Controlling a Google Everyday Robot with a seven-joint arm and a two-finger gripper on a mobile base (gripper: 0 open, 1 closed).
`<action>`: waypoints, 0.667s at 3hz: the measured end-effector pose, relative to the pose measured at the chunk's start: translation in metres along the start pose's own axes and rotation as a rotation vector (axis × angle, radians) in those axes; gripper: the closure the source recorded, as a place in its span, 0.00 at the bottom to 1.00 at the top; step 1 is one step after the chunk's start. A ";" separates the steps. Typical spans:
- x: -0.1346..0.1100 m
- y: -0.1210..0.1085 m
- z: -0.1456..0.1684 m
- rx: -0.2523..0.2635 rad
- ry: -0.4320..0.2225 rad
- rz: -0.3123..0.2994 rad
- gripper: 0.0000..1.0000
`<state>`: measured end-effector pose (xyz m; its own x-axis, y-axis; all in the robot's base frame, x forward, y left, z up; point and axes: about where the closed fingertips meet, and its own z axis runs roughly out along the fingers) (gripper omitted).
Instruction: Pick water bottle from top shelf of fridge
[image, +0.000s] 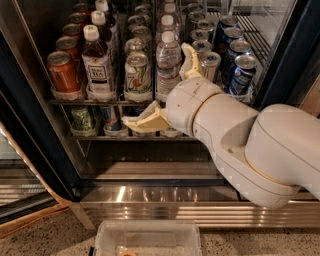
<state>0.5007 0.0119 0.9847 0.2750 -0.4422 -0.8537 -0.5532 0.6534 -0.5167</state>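
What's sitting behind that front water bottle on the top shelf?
More white-capped bottles line up behind the water bottle; their bodies are mostly hidden. The gripper is just in front, fingers open.
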 end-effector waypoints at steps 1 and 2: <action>0.025 -0.038 -0.015 0.140 0.028 0.029 0.00; 0.030 -0.059 -0.022 0.237 0.012 0.038 0.00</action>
<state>0.5241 -0.0534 0.9907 0.2476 -0.4208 -0.8727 -0.3622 0.7952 -0.4862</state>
